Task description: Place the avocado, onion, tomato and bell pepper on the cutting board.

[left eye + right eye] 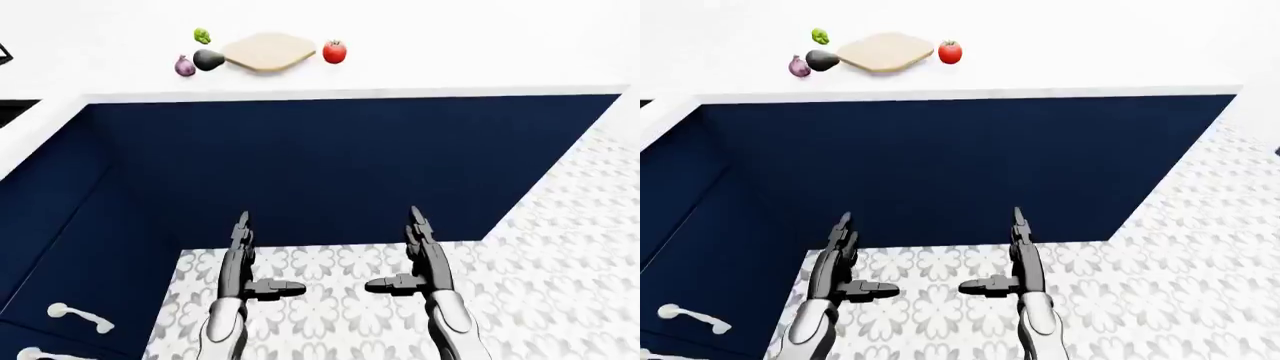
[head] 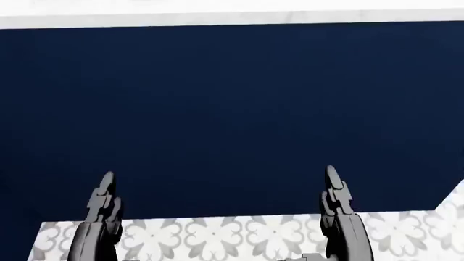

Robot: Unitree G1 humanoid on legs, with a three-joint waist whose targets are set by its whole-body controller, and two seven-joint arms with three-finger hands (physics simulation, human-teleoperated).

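White counter point(image 1: 420, 67) above a navy cabinet face point(image 1: 340, 165); patterned floor tile point(image 1: 560, 262) below. Cutting board point(image 1: 268, 52) bare, lying toward the counter's near edge, left of centre in the left-eye view. Avocado point(image 1: 208, 59) touching the board's left corner; purple onion point(image 1: 185, 66) just beside the avocado; green bell pepper point(image 1: 202, 35) near, toward the far edge. Tomato point(image 1: 334, 52) just beside the board's right corner. Left hand point(image 1: 243, 259) and right hand point(image 1: 422, 255) low over the floor, well apart from the counter, fingers spread, holding nothing. 2 drawer handles point(image 1: 80, 317) at lower left.
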